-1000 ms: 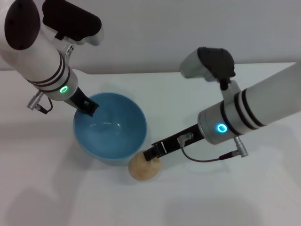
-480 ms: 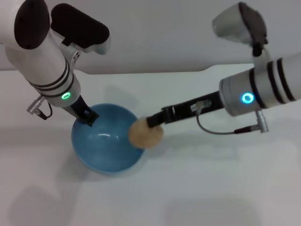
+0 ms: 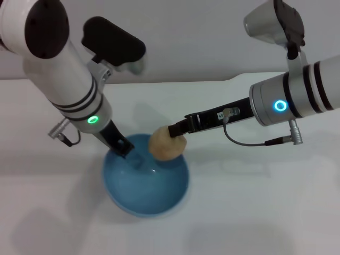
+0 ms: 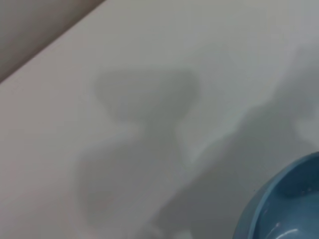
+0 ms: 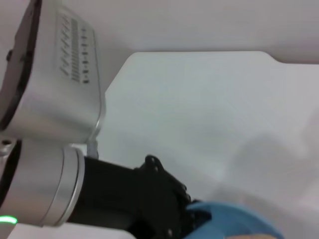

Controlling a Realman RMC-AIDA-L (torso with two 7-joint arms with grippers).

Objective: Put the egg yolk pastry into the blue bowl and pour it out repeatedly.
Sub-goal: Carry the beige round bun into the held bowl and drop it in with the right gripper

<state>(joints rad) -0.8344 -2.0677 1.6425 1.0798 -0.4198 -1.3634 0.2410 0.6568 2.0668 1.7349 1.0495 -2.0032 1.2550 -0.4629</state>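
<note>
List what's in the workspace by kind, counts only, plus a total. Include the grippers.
Egg yolk pastry: 1, held by the right gripper over the bowl
Blue bowl: 1, left gripper on its rim
Grippers: 2, left gripper and right gripper
White table: 1
Total: 5

The right tool (image 3: pixel 175 132) carried the egg yolk pastry (image 3: pixel 167 144) above the seemingly shifted blue bowl (image 3: pixel 146 183).

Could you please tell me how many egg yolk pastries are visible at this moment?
1: the egg yolk pastry is held by the right gripper above the blue bowl, whose far rim the left gripper grips.
</note>
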